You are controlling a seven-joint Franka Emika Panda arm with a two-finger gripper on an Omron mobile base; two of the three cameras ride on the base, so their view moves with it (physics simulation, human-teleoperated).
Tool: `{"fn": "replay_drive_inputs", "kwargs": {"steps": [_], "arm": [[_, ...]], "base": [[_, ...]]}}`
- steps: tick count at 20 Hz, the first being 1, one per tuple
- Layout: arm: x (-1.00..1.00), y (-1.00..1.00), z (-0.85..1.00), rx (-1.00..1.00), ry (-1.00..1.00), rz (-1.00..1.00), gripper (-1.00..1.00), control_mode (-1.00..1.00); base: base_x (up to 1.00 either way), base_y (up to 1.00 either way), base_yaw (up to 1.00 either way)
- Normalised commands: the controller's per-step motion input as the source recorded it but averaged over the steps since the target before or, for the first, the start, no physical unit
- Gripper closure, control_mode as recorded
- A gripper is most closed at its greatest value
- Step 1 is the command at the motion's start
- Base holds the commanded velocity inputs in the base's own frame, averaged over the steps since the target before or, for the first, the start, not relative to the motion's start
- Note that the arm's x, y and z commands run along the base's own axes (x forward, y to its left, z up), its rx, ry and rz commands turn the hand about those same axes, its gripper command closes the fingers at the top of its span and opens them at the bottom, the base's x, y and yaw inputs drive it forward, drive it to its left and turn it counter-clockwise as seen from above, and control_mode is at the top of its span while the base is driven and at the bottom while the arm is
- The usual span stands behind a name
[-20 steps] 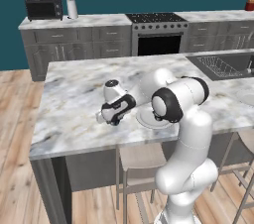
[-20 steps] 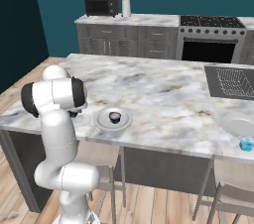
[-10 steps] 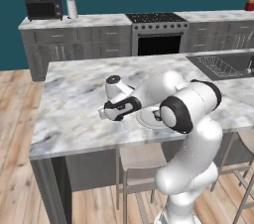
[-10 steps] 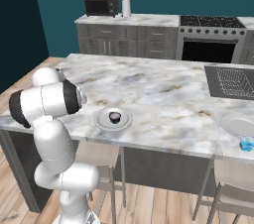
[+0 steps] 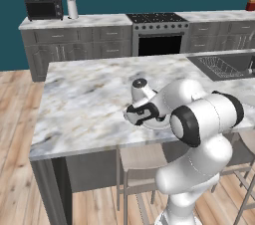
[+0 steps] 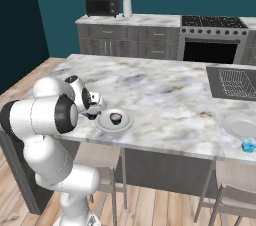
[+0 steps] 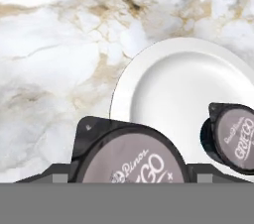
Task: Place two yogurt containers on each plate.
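Hand (image 6: 93,111) gripping dark yogurt cup (image 7: 128,158) between its fingers, jaws standing fairly wide around it, hovering over marble worktop (image 6: 165,90) just beside near plate (image 7: 173,89). Second dark cup (image 7: 233,138) sitting inside that plate, near its middle. Other plate (image 6: 241,125) lying well apart near worktop's far end, blue cup (image 6: 248,145) sitting just beside it.
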Motion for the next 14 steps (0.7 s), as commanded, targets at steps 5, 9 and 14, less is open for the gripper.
{"fn": "replay_drive_inputs", "kwargs": {"steps": [5,9,14], "arm": [[0.07,-0.15,-0.1,-0.05,0.03,0.0,1.0,-1.0],[0.31,-0.17,-0.11,-0.13,0.0,0.0,1.0,-1.0],[0.37,-0.05,-0.05,-0.08,0.01,0.0,1.0,-1.0]], "base": [[0.0,0.0,0.0],[0.0,0.0,0.0],[0.0,0.0,0.0]]}}
